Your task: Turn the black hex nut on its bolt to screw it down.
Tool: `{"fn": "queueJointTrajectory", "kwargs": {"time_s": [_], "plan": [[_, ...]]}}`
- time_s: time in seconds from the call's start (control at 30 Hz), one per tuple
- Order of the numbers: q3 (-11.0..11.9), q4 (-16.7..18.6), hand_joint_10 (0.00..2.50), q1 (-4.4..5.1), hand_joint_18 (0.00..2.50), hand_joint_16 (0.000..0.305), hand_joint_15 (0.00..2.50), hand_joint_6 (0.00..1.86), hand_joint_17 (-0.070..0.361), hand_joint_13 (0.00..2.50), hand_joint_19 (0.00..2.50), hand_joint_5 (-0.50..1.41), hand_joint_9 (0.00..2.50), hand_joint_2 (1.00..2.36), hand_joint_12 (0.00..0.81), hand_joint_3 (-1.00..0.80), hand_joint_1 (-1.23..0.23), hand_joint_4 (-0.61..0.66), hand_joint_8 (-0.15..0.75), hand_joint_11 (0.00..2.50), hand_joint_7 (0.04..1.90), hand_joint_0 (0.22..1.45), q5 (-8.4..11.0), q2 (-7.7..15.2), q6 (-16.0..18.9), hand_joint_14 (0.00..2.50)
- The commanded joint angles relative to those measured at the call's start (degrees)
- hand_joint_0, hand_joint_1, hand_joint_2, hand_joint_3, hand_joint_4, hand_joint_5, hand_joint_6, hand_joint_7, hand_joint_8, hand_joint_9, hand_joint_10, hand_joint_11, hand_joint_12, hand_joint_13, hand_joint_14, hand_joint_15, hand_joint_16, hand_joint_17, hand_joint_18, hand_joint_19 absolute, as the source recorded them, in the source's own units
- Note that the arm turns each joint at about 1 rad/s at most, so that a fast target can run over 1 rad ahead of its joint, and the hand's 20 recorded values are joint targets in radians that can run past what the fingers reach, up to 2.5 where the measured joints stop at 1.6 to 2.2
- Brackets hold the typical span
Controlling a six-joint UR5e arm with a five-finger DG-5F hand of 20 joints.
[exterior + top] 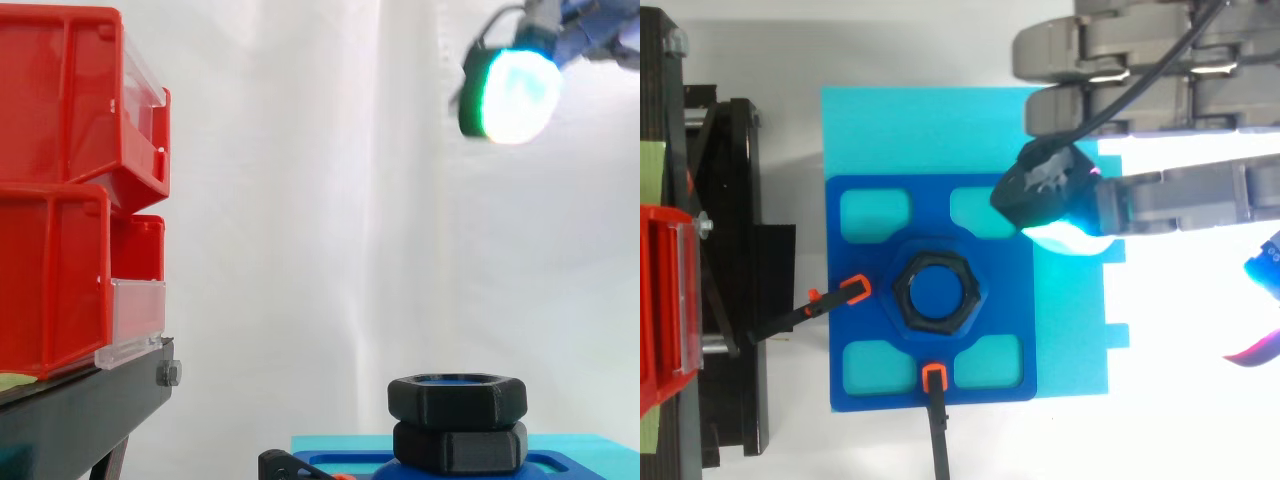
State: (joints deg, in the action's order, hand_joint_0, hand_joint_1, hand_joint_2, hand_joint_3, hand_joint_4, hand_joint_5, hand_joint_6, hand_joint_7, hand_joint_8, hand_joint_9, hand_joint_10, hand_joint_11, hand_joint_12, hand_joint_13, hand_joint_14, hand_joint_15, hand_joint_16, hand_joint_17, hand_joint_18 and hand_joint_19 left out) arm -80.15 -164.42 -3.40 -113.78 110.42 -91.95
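**A:** Item one: hex nut [457, 398]. Location?

**B:** On its bolt, at the centre of the dark blue plate [1005, 290], sitting above a second black hex piece [460, 447]. The threads are hidden, so I cannot tell how far it has left to screw down. Blue shows in its bore.

**A:** Item two: plate. Why fixed?

**B:** Two clamps [933, 377] with orange tips bear on its edges, likely so it won't spin when the nut is turned. A pale blue sheet [1070, 330] lies beneath.

**A:** Item three: hand [1180, 195]?

**B:** High above the nut and off to one side, touching nothing. Its fingers are straight and spread, holding nothing, and one pad [510, 95] glows cyan-green. Judged: approach not yet made.

**A:** Sundry?

**B:** Red bins [70, 200] on a black stand [90, 410], apart from the work.
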Motion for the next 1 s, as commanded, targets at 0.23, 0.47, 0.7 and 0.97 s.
{"fn": "queueJointTrajectory", "kwargs": {"time_s": [0.23, 0.47, 0.7, 0.97], "plan": [[-5.98, 0.59, 0.00, 0.41, 0.47, 0.060, 0.06, 0.50, 0.134, 0.40, 0.32, -0.21, 0.59, 1.00, 0.406, -0.50, -0.56, 0.18, 0.301, 0.09, 0.75, 0.44, 7.43, -0.65, 16.45, 0.00], [-5.98, 0.50, 0.00, 0.67, 0.37, 0.058, 0.03, 0.50, 0.131, 0.31, 0.32, -0.25, 0.51, 1.00, 0.392, -0.50, -0.58, 0.12, 0.278, 0.01, 0.67, 0.45, 12.80, -0.65, 34.03, 0.00], [-5.98, -0.64, 0.00, 0.67, 0.29, 0.057, 0.04, 0.50, 0.128, 0.25, 0.35, -0.26, 0.44, 1.00, 0.384, -0.50, -0.61, 0.08, 0.245, 0.03, 0.67, 0.47, 17.19, -0.73, 46.07, 0.00], [-5.98, -1.35, 0.00, 0.67, 0.35, 0.042, 0.34, 0.50, 0.095, 0.44, 0.43, -0.28, 0.45, 1.00, 0.273, -0.50, -0.74, 0.05, 0.168, 0.05, 0.65, 0.57, 17.45, -0.73, 47.74, 0.01]]}}
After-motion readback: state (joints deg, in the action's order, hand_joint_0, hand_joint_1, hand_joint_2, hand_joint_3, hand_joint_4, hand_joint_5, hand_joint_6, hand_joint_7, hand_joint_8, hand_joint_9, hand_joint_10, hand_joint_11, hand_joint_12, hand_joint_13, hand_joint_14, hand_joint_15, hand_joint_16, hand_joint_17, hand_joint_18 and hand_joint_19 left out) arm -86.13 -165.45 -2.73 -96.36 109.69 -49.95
